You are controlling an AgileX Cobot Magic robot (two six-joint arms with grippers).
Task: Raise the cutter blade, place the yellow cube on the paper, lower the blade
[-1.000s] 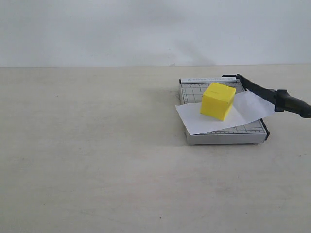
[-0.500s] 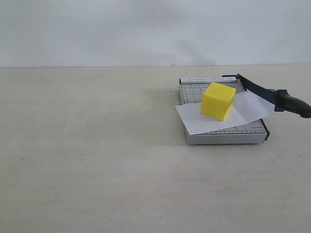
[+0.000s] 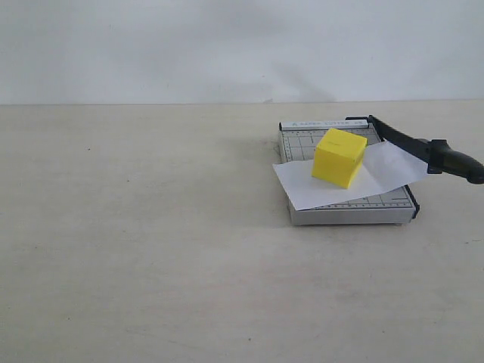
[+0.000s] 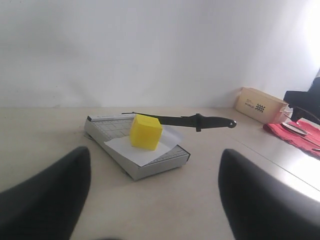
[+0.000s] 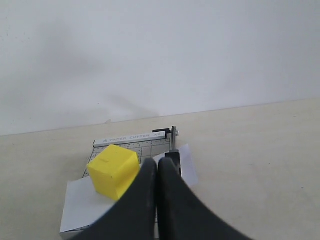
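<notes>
Seen only in the wrist views: left gripper (image 4: 154,155) spread wide, dark fingers (image 4: 45,200) well apart with nothing between; right gripper (image 5: 158,162) closed, fingers pressed together on nothing visible. Neither in contact with any task item. Out on the beige counter (image 3: 151,249), right of middle: a grey gridded base (image 3: 349,215), ruled along its far edge. Across it, the white paper (image 3: 302,185), lying askew, left corner jutting past the base's left edge, right end lifted up toward the blade. On the paper, left of the base's middle: the yellow cube (image 3: 339,157), resting flat, turned a little off the base's grid, touching nothing but the sheet. Behind and to the right of the cube: the black blade (image 3: 399,141), hinged at the base's far right corner, raised off the base at a shallow slant, not down along the cutting edge. At its free end, the thick handle (image 3: 455,162), hanging in the air beyond the base's right side. Cannot tell whether the paper's raised end touches the blade's underside. Farther off in the left wrist view, past the handle: a cardboard box (image 4: 261,104) with a checkered mark, and a red cloth (image 4: 295,136). Farthest back, a plain white wall (image 3: 227,45).
</notes>
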